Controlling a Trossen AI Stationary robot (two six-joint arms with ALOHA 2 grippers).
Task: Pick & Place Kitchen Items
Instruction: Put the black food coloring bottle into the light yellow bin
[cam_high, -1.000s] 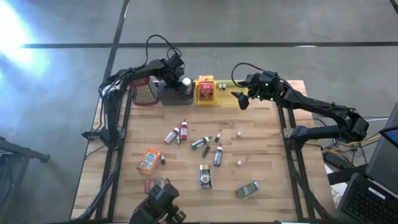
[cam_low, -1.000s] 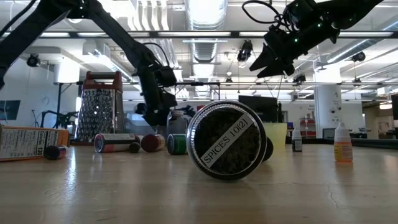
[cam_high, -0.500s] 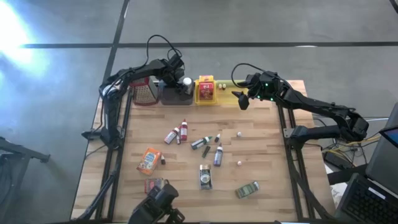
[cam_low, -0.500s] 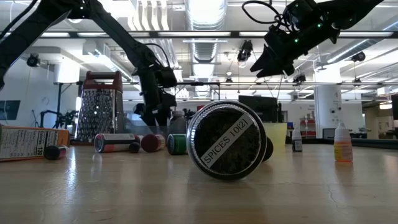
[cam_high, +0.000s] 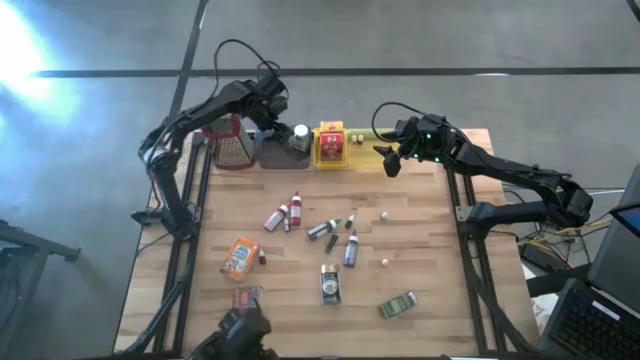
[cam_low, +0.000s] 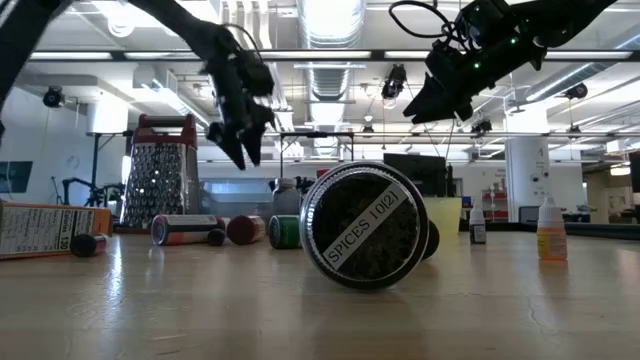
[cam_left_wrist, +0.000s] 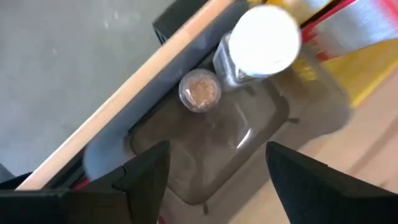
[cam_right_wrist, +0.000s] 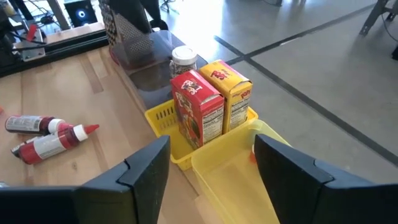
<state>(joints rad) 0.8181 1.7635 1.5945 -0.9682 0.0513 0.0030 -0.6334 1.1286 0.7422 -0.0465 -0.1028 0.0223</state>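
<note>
Left gripper (cam_high: 271, 103) up in the air over the grey tray (cam_left_wrist: 205, 155) at the far edge of the table (cam_high: 430, 290), fingers spread apart, nothing between them. Sitting upright in that tray: white-capped jar (cam_left_wrist: 261, 43) plus a smaller brown-topped jar (cam_left_wrist: 199, 90) just beside it. Right next to the tray on its left, metal grater (cam_high: 232, 150); on its right, yellow basket (cam_right_wrist: 171, 140) with a red box (cam_right_wrist: 200, 109) and a yellow box (cam_right_wrist: 230, 93) standing side by side. Right gripper (cam_high: 388, 160) hanging above the pale yellow tray (cam_right_wrist: 230, 180) further right, jaws also parted and holding nothing. Rest of the kitchen stuff scattered mid-table: red-tipped bottles (cam_high: 283, 214) lying flat, orange packet (cam_high: 239, 256), couple of small dark bottles (cam_high: 325, 232), blue-ish bottle (cam_high: 350, 249). Round tin labelled SPICES (cam_low: 365, 225) on its side toward the near edge.
</note>
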